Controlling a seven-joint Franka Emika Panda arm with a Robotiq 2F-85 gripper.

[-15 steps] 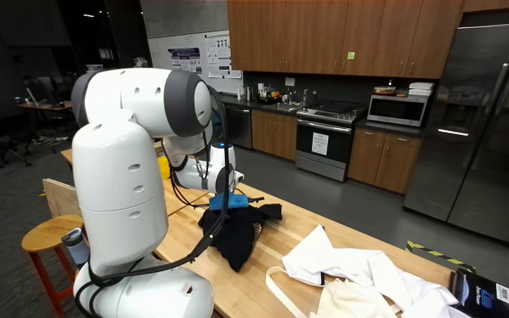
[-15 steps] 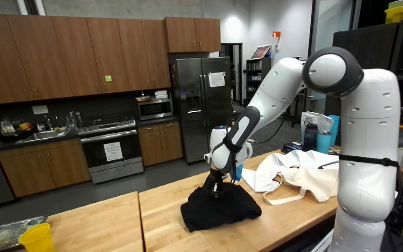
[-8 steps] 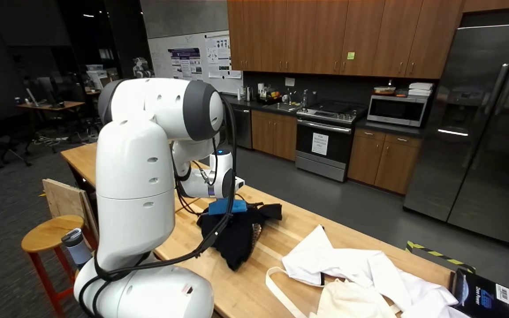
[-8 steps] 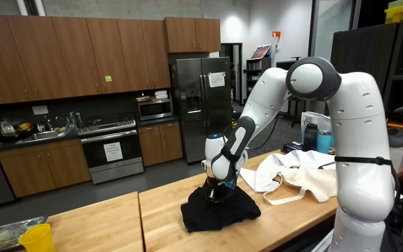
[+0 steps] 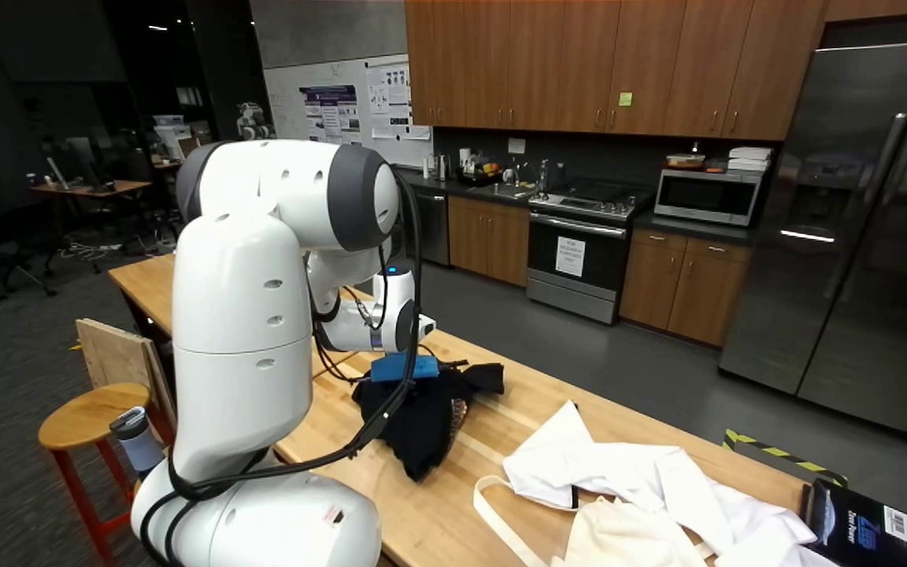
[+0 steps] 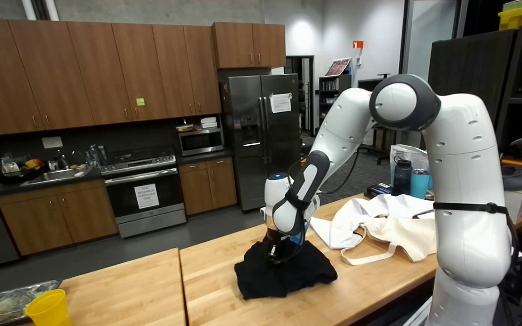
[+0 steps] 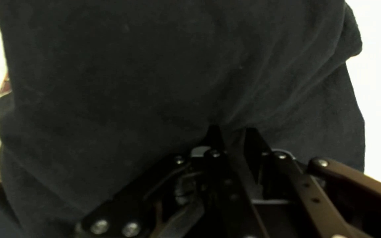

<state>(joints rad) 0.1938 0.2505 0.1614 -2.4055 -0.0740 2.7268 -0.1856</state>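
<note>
A white robot arm (image 6: 462,140) bends down over a wooden bench (image 6: 211,269), its gripper (image 7: 232,130) lowered onto a rumpled black cloth (image 6: 304,274). That cloth nearly fills the wrist view and lies on the bench beneath the gripper in both exterior views. The two fingers (image 7: 215,138) stand slightly apart, their tips down at the fabric. Creases run in toward the narrow gap between them, which suggests the cloth is pressed or gathered there, though no firm hold shows.

Well apart from it, a white cloth (image 6: 379,206) is spread loosely, with a cream bag (image 6: 406,235) touching it; their distance perhaps leaves the arm room. The bag lies slack, its strap trailing on the bench, so it is probably empty, but its inside is hidden.

Beyond them stand a dark bottle (image 6: 402,179), a turquoise tumbler (image 6: 419,184) and a clear pouch (image 6: 411,156), contents not readable, near a black box (image 5: 863,524) whose inside is not visible. Across the bench's seam, a yellow cup (image 6: 50,313), contents unclear, stands just beside a clear-topped tray (image 6: 39,288) holding something pale and greenish, too blurred to name.
</note>
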